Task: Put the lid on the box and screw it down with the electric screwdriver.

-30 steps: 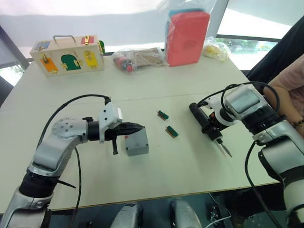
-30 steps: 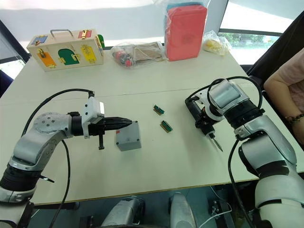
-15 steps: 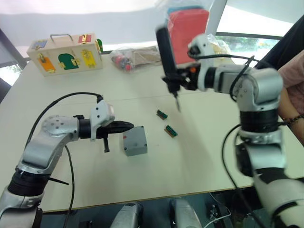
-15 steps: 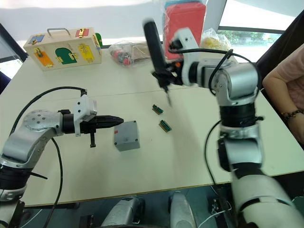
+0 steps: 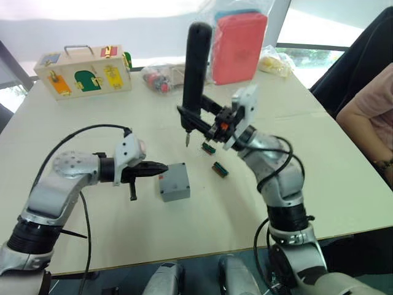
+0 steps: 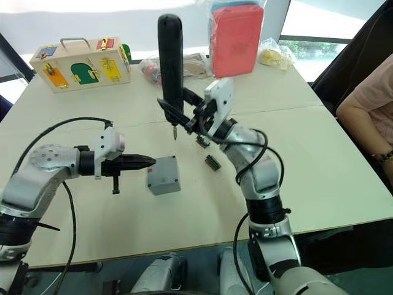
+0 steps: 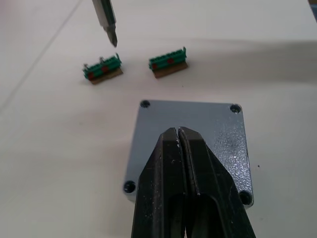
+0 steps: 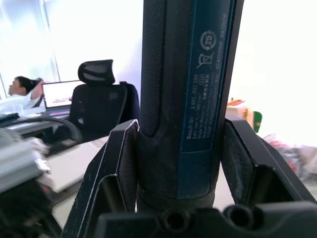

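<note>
While the left gripper (image 5: 161, 167) holds its closed fingertips above the lid (image 7: 190, 144) seated on the box (image 5: 175, 182), the right gripper (image 5: 206, 117) clamps the electric screwdriver (image 5: 194, 67) upright, bit down, above and beyond the box.

— Any writing to read anywhere?

— Only on the electric screwdriver (image 8: 188, 94), clamped upright between the two fingers of the right gripper (image 8: 185, 163). Its blue label strip runs lengthwise up the barrel, starting just above the jaws.

— What does it say?

— "Bosch GO" in white, low on the strip, right where the jaws close. Beside it run lines of smaller print too fine to make out.

— Any signs?

— Farther from the jaws, a crossed-out bin symbol, and above that a round mark with "25" in it.
</note>
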